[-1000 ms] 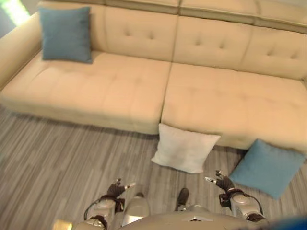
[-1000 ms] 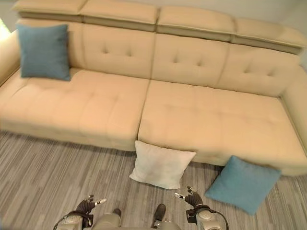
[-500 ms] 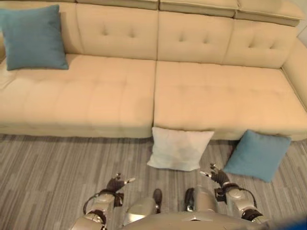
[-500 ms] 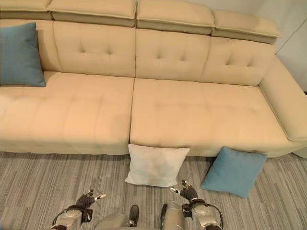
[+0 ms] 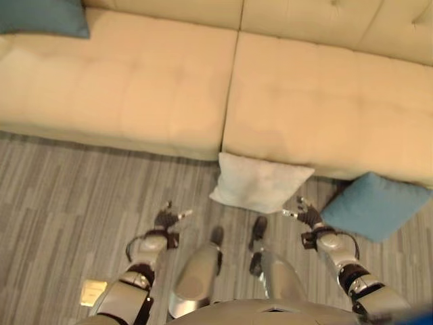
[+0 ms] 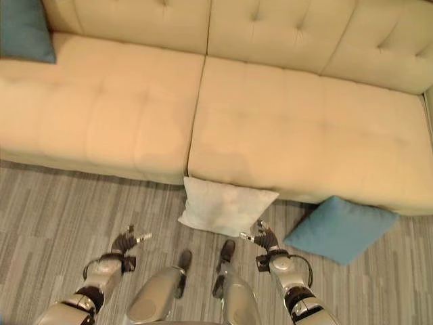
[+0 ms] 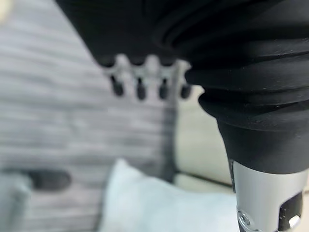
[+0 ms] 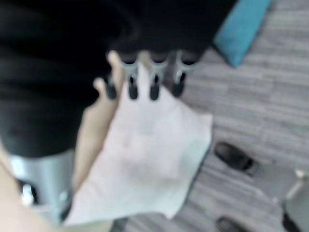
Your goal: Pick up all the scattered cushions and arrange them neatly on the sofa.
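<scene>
Grey striped flooring point(image 5: 61, 196) was seen in the left eye view running along the front of a beige tufted sofa point(image 5: 155, 88). A white cushion point(image 5: 259, 182) was propped on the floor against the sofa's front edge, and a blue cushion point(image 5: 374, 204) lay on the floor just to its right. Another blue cushion point(image 5: 42, 17) was seen on the sofa seat at its far left. The left hand point(image 5: 165, 219) and the right hand point(image 5: 304, 215) were held low over the floor, fingers loosely spread, with nothing grasped.

From the left wrist, relaxed, empty fingers point(image 7: 138, 88) were shown above the white cushion.

From the right wrist, straight, empty fingers point(image 8: 153, 79) were shown over the white cushion, the blue one beyond.
</scene>
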Tool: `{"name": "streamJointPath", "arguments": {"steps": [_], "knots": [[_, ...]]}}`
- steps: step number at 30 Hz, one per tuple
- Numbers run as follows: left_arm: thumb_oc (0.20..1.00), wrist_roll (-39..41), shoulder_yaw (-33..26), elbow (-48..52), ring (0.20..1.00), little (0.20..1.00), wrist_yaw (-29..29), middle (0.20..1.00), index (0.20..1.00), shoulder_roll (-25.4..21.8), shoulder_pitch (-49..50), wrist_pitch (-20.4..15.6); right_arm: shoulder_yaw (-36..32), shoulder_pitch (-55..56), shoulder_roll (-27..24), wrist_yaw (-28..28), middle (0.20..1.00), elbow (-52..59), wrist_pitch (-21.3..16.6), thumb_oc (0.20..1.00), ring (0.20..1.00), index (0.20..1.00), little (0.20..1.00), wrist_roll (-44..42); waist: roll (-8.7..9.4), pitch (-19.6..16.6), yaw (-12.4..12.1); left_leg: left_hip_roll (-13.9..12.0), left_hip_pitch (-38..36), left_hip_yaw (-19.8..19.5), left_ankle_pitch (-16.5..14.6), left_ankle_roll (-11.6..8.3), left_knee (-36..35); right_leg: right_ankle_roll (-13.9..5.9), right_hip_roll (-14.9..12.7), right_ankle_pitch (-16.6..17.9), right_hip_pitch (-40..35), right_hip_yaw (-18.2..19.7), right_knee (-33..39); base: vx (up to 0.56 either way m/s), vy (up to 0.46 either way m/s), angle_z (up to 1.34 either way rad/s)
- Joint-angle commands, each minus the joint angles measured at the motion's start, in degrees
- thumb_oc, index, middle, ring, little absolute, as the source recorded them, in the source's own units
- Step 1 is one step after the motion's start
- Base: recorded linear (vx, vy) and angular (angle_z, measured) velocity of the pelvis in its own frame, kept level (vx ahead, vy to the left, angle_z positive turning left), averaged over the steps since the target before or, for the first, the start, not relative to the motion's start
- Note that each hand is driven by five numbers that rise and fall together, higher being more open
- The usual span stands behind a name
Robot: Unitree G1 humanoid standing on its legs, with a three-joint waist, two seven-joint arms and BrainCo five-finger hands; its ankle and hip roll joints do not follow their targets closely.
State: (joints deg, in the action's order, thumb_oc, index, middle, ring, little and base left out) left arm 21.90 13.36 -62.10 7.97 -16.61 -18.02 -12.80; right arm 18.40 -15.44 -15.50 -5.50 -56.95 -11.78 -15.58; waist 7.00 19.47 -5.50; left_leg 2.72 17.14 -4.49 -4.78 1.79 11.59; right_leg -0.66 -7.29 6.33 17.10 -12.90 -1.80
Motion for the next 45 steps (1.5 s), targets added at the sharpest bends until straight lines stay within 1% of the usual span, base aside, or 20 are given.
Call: {"name": "streamJointPath", "arguments": {"steps": [1,2,3,8,10,11,12,14,15,16,18,19,20,24,29,32,35,36,39,45], "knots": [[1.0,1.55,0.89,-0.08,1.0,1.0,2.19,1.0,1.0,0.37,0.56,-2.81,0.28,1.63,-2.17,-1.5,1.0,2.02,-1.94,1.0,1.0,1.0,1.0,-0.79,-1.86,-3.59,-0.23,-0.63,-0.42,-1.64,5.97,-3.2,-6.33,-7.08,-3.35,-1.51,-0.25,0.49,-4.79,-0.04,0.025,-0.13],[1.0,1.55,0.89,-0.08,1.0,1.0,2.19,1.0,1.0,0.37,0.56,-2.81,0.28,1.63,-2.17,-1.5,1.0,2.02,-1.94,1.0,1.0,1.0,1.0,-0.79,-1.86,-3.61,-0.23,-0.63,-0.39,-1.64,5.96,-3.2,-6.32,-7.08,-3.35,-1.51,-0.22,0.5,-4.8,-0.06,0.033,-0.13],[1.0,1.81,1.46,0.65,1.0,1.0,3.27,1.0,1.0,0.51,-0.91,-3.07,0.07,0.0,-2.46,-3.17,1.0,1.81,-2.08,1.0,1.0,1.0,1.0,-0.16,-2.23,-2.56,-0.08,-0.5,1.93,-1.36,5.71,-3.29,-4.62,-6.94,-3.87,-1.64,2.27,1.0,-6.34,-0.09,0.054,-0.07],[1.0,3.94,1.9,-0.01,1.0,1.0,8.7,1.0,1.0,0.3,-7.87,-4.65,-0.36,-7.42,-3.65,-11.26,1.0,1.42,-2.45,1.0,1.0,1.0,1.0,3.21,-2.87,-0.14,0.85,0.12,9.93,-0.57,5.42,-3.44,-0.25,-6.61,-4.74,-1.55,10.64,2.41,-10.46,-0.11,0.059,-0.05],[1.0,5.39,2.29,0.49,1.0,1.0,10.54,1.0,1.0,-0.45,-11.91,-5.1,0.07,-11.8,-5.48,-14.24,1.0,1.47,-2.41,1.0,1.0,1.0,1.0,3.67,-3.16,0.75,1.28,0.23,14.25,-0.4,5.36,-3.49,1.61,-6.47,-4.97,-1.66,14.9,2.89,-12.45,-0.13,0.046,0.01],[1.0,5.91,2.67,1.1,1.0,1.0,12.29,1.0,1.0,-0.85,-15.53,-5.62,-0.38,-15.62,-7.0,-16.7,1.0,0.8,-2.62,1.0,1.0,1.0,1.0,3.36,-3.54,1.7,1.75,0.3,17.99,-0.32,5.49,-3.49,2.93,-6.41,-5.16,-1.56,18.51,3.34,-13.92,-0.1,0.033,-0.03],[1.0,5.91,2.66,1.08,1.0,1.0,12.28,1.0,1.0,-0.85,-15.58,-5.62,-0.38,-15.66,-7.0,-16.7,1.0,0.78,-2.63,1.0,1.0,1.0,1.0,3.35,-3.54,1.65,1.76,0.31,18.11,-0.31,5.47,-3.49,2.99,-6.41,-5.17,-1.58,18.64,3.35,-13.98,-0.09,0.036,-0.01],[1.0,6.94,3.42,1.27,1.0,1.0,13.58,1.0,1.0,-1.17,-19.11,-5.88,-0.38,-19.85,-8.74,-19.44,1.0,0.13,-2.72,1.0,1.0,1.0,1.0,3.73,-3.78,2.49,2.37,0.29,21.94,-0.2,5.43,-3.56,4.63,-6.33,-5.44,-1.67,22.41,3.93,-15.69,-0.05,0.032,0.04],[1.0,6.94,3.42,1.27,1.0,1.0,13.58,1.0,1.0,-1.17,-19.11,-5.88,-0.38,-19.85,-8.74,-19.44,1.0,0.13,-2.72,1.0,1.0,1.0,1.0,3.73,-3.78,2.49,2.37,0.29,21.94,-0.2,5.43,-3.56,4.63,-6.33,-5.44,-1.67,22.41,3.93,-15.69,-0.05,0.032,0.0],[1.0,8.33,3.75,1.04,1.0,1.0,14.73,1.0,1.0,-2.39,-23.54,-6.08,-0.61,-24.52,-11.03,-21.26,1.0,-1.07,-2.95,1.0,1.0,1.0,1.0,3.36,-3.87,3.05,3.12,0.17,25.83,-0.2,5.44,-3.61,5.73,-6.24,-5.45,-1.73,26.43,4.7,-16.87,-0.03,0.026,-0.05],[1.0,9.11,3.94,1.06,1.0,1.0,14.99,1.0,1.0,-2.91,-26.37,-5.8,-0.78,-27.18,-12.32,-22.53,1.0,-1.58,-2.9,1.0,1.0,1.0,1.0,2.76,-4.03,3.41,3.7,-0.16,28.93,0.02,5.55,-3.7,6.42,-6.15,-5.3,-1.81,29.66,5.51,-17.65,-0.02,0.025,-0.07],[1.0,9.48,3.97,2.43,1.0,1.0,15.88,1.0,1.0,-3.84,-28.37,-5.63,-1.23,-28.92,-13.73,-23.76,1.0,-0.25,-2.96,1.0,1.0,1.0,1.0,3.14,-4.04,4.33,4.24,-0.5,31.7,0.14,5.58,-3.72,7.42,-6.13,-5.23,-1.96,32.34,5.94,-18.64,0.0,0.01,-0.12],[1.0,9.47,3.98,2.42,1.0,1.0,15.88,1.0,1.0,-3.83,-28.41,-5.62,-1.24,-28.94,-13.74,-23.75,1.0,-0.26,-2.97,1.0,1.0,1.0,1.0,3.13,-4.02,4.25,4.23,-0.5,31.87,0.16,5.55,-3.72,7.51,-6.13,-5.24,-1.98,32.52,5.98,-18.72,0.0,0.009,-0.1],[1.0,10.37,4.28,1.75,1.0,1.0,16.24,1.0,1.0,-6.03,-33.62,-5.42,-2.2,-31.44,-16.45,-24.93,1.0,0.25,-3.48,1.0,1.0,1.0,1.0,1.76,-3.81,5.47,5.71,-0.97,36.01,0.27,5.46,-3.65,8.64,-6.32,-4.95,-1.9,37.3,7.04,-20.15,0.02,-0.004,-0.09],[1.0,10.22,5.68,2.51,1.0,1.0,16.62,1.0,1.0,-6.97,-37.25,-5.22,-3.63,-31.84,-18.29,-24.0,1.0,0.11,-4.77,1.0,1.0,1.0,1.0,-1.43,-3.79,6.76,6.96,-1.21,39.27,0.44,5.01,-3.55,9.91,-6.47,-4.63,-2.03,40.96,8.05,-21.05,0.03,-0.015,-0.11],[1.0,9.97,6.88,3.39,1.0,1.0,16.64,1.0,1.0,-7.47,-40.0,-5.13,-2.79,-33.48,-19.25,-22.52,1.0,0.29,-5.3,1.0,1.0,1.0,1.0,-3.74,-3.81,7.23,7.4,-1.2,41.39,0.49,4.78,-3.51,10.7,-6.56,-4.68,-2.05,43.33,8.42,-21.57,0.0,-0.018,-0.03],[1.0,10.55,7.25,3.12,1.0,1.0,17.11,1.0,1.0,-7.92,-42.8,-5.07,-2.14,-36.51,-20.05,-23.15,1.0,-0.3,-5.48,1.0,1.0,1.0,1.0,-4.58,-4.15,7.68,7.87,-1.27,43.89,0.73,4.62,-3.51,11.77,-6.6,-4.53,-1.98,45.79,9.03,-22.25,0.02,-0.014,-0.08],[1.0,10.34,7.75,2.83,1.0,1.0,17.38,1.0,1.0,-8.01,-44.08,-5.0,-1.48,-37.9,-20.36,-23.17,1.0,-1.26,-5.5,1.0,1.0,1.0,1.0,-4.85,-4.49,7.53,7.81,-1.4,43.88,0.62,2.67,-3.68,12.42,-7.04,-4.16,-3.77,46.2,9.37,-23.31,0.07,0.003,-0.08],[1.0,10.66,8.78,3.53,1.0,1.0,17.51,1.0,1.0,-7.97,-46.75,-5.21,0.23,-40.79,-21.34,-21.59,1.0,-1.24,-5.92,1.0,1.0,1.0,1.0,-6.82,-5.3,7.96,7.91,-0.84,46.5,0.78,2.58,-3.46,13.88,-6.93,-3.83,-4.03,49.21,10.11,-24.67,0.03,0.015,-0.06],[1.0,11.69,9.88,2.74,1.0,1.0,17.64,1.0,1.0,-8.38,-51.25,-5.46,3.83,-45.87,-22.67,-19.48,1.0,-2.03,-6.29,1.0,1.0,1.0,1.0,-8.34,-5.69,8.03,7.81,-0.69,50.22,0.76,2.89,-3.22,14.52,-7.28,-3.74,-3.68,53.17,10.8,-25.36,0.0,0.0,0.0]]}}
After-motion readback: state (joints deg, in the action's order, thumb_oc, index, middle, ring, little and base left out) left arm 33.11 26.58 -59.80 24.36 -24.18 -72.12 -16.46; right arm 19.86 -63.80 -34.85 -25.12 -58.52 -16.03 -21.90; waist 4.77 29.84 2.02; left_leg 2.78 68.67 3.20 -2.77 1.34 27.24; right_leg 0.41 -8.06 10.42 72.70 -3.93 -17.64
